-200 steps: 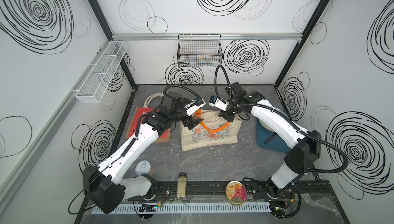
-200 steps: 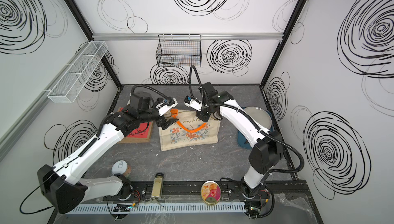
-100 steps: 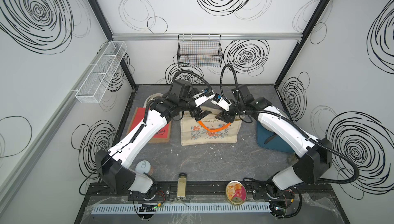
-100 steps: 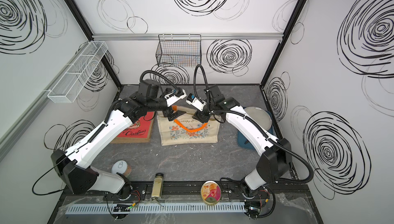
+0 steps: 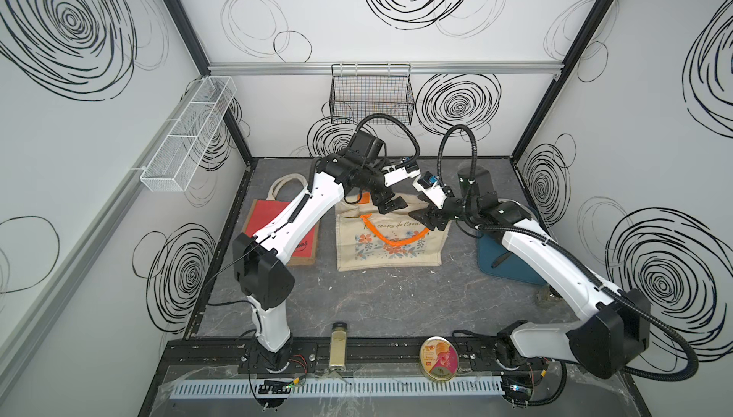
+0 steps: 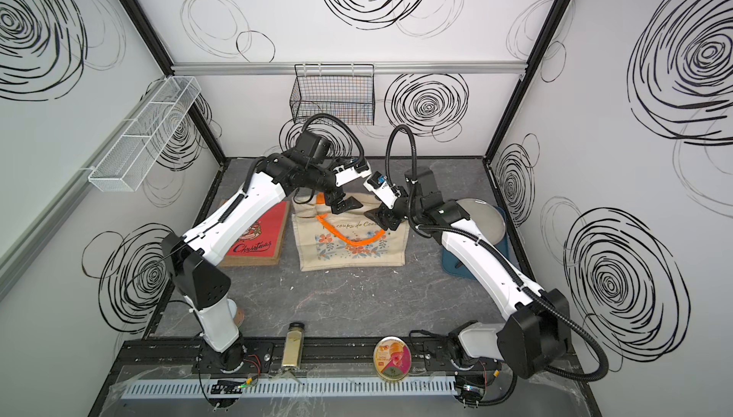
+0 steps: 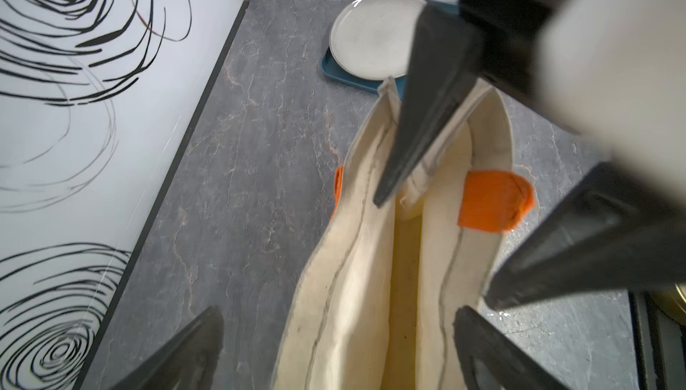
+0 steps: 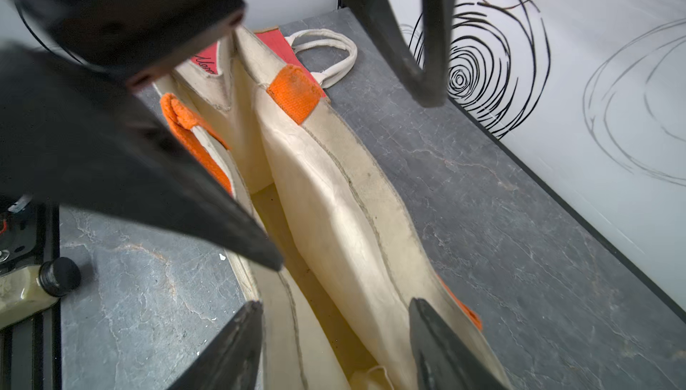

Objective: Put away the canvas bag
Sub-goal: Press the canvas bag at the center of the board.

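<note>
A dark grey, marble-veined table carries a cream canvas bag with orange handles and a flower print, lying toward its back middle. Just left of the canvas bag lies a flat red bag with white handles; right of it, apart, a teal tray. Well in front of the canvas bag, at the table's front rail, lie a clear spice jar with a black cap and a round printed tin.

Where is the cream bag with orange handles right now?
In both top views the canvas bag lies mid-table, between the red Christmas bag on its left and the blue tray on its right.
</note>
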